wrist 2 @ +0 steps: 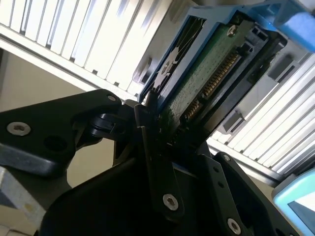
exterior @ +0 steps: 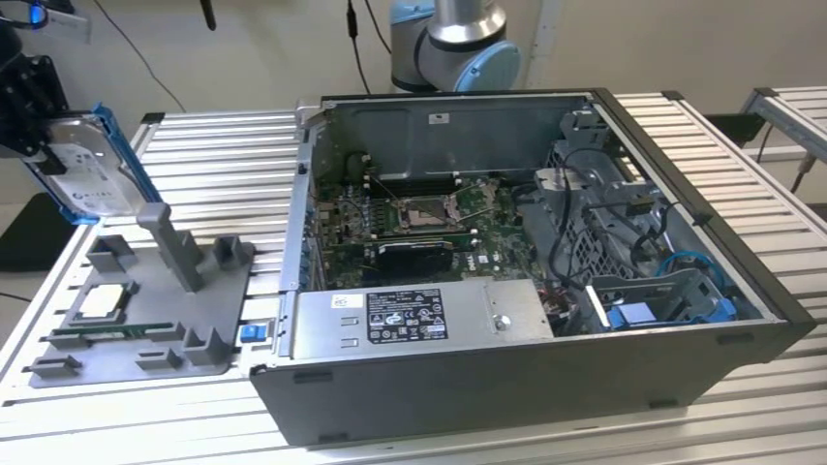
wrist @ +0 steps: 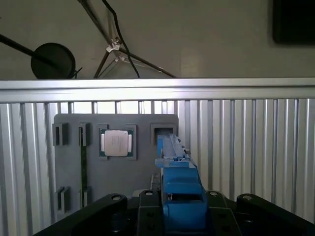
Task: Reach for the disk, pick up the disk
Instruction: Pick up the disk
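At the exterior view's left the black jaws are clamped on the blue-framed disk [exterior: 84,165], upright between them and apparently clear of the grey tray [exterior: 220,300] beneath on the desk [exterior: 207,145], so the pick-up looks achieved, a firm squeeze being all it asks.

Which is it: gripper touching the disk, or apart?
Touching. In the second wrist view the gripper clamps the disk, its black fingers pressed flat against it with no gap.
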Available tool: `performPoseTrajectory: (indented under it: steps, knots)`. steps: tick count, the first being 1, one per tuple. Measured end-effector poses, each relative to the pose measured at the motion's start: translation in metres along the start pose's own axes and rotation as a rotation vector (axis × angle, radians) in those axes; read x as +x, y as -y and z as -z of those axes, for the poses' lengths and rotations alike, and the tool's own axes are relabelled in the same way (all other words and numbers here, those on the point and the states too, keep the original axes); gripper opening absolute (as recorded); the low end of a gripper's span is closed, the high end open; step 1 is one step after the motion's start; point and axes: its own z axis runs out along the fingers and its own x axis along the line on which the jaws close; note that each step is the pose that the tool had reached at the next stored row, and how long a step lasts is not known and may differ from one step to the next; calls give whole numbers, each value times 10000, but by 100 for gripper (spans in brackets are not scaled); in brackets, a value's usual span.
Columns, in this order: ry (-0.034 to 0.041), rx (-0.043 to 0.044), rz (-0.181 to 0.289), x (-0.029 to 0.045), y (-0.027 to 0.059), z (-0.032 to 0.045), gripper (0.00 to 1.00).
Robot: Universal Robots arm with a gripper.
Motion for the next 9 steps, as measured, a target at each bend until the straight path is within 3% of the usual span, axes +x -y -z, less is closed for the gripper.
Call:
performPoseTrajectory:
  steps: [9]
  knots:
    - [-1, -1, 0, -10, -1, 136, 0]
